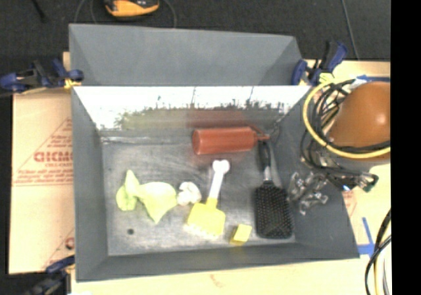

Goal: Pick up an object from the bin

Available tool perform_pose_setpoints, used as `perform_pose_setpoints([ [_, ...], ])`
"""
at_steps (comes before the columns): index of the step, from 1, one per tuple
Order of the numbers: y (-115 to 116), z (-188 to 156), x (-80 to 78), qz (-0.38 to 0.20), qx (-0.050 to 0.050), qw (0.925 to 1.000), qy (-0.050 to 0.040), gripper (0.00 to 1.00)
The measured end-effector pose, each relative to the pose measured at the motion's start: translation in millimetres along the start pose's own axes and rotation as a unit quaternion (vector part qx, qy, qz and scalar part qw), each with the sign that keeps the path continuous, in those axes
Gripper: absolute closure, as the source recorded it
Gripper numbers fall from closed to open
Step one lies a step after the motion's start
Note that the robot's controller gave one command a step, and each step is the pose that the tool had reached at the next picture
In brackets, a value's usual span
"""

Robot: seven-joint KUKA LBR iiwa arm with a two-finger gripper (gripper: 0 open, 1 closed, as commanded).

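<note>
Currently the gripper (308, 191) sits at the right side of the bin (89, 175), over the sloped right wall. I see nothing held. I can't tell whether the jaws are apart or together, because linkage and cables merge from this angle. The orange wrist cover (363, 116) hangs outside the rim, consistent with the arm reaching in from the side.

The nearest thing is the black hairbrush (272, 211). It lies flat on the right part of the floor, bristle head toward the near wall and handle pointing at the far wall. It is just beside the gripper and, as far as I can see, apart from it. The handle tip ends near the right end of the red cylinder (223, 140), which lies along the foot of the far wall.

Mid-floor there is a white-handled yellow brush (217, 182), with a small yellow block (241, 233) just left of the hairbrush head. A white lump (189, 193) and a crumpled yellow-green cloth (148, 198) lie further left.

My read is that no pick has been made yet. The hairbrush is the candidate by proximity only, and the wall beside it leaves little room on that side.
</note>
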State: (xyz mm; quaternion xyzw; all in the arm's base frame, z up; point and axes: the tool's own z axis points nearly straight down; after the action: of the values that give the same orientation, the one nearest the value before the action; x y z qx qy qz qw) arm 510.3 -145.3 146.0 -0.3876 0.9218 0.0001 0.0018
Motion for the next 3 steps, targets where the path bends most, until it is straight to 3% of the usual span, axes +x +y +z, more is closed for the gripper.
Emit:
perform_pose_setpoints([
  [1, 5.9, 14.6, -17.4, -0.151, 0.001, 0.9886, 0.0004, 0.00],
  [2, 8.7, 22.8, -24.8, -0.324, 0.000, 0.9460, 0.0005, 0.00],
  [3, 21.0, 69.0, -42.6, -0.376, 0.002, 0.9264, 0.0036, 1.00],
])
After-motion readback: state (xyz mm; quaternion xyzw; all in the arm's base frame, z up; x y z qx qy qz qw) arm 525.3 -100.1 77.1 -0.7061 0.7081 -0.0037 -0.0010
